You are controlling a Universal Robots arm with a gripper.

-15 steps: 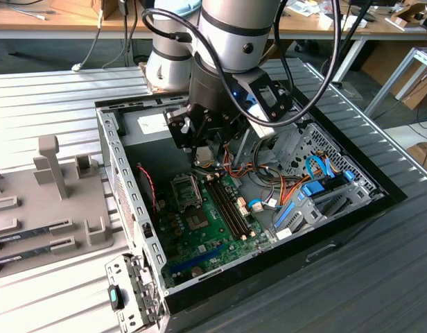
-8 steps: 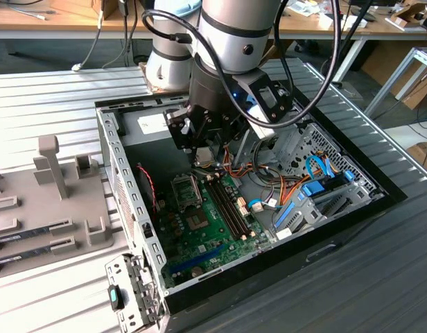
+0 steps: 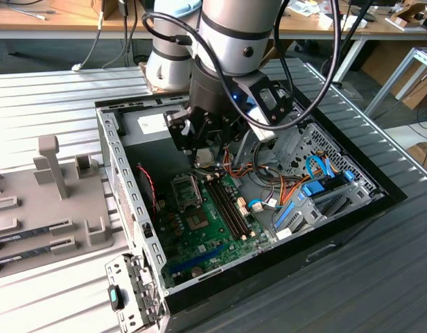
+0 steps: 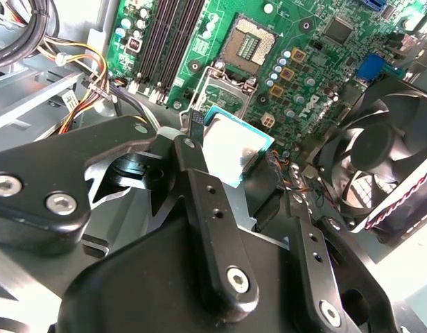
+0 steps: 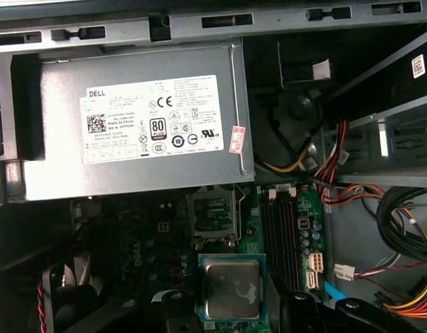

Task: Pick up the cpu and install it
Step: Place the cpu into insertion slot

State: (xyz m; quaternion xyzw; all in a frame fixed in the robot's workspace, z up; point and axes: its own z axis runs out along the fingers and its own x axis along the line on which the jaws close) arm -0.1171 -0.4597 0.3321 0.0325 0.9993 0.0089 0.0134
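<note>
Exterior view: the end effector (image 3: 205, 158) hangs low inside the open computer case (image 3: 115, 161), which lies flat on the ribbed metal desk (image 3: 61, 90). Its black fingers (image 4: 194, 149) are pinched on opposite edges of the cpu (image 4: 234, 149), silvery top up and green rim showing. The chip is held clear above the green board and is not seated. In the first wrist view the cpu (image 5: 231, 290) sits just beside the socket (image 5: 213, 215), whose square frame lies open with the green board showing through. The second wrist view shows the same socket (image 4: 251, 47) beyond the chip's far edge. Open room is narrow. The grey power supply (image 5: 137, 128) borders the socket on one side, and its flat wall stands close to the arm in the exterior view. The long memory sticks (image 5: 279, 229) run parallel close along another side of the socket. A black fan (image 4: 380, 152) with its ring of blades stands near the chip on the opposite side from the sticks. Bundled orange, yellow and black cables (image 5: 401, 229) crowd the space past the sticks, toward the metal drive cage (image 3: 324, 173) at the exterior view's right. Outside the case, at the exterior view's left, a grey fixture (image 3: 47, 201) with upright posts rests on the desk, well apart from the arm.
</note>
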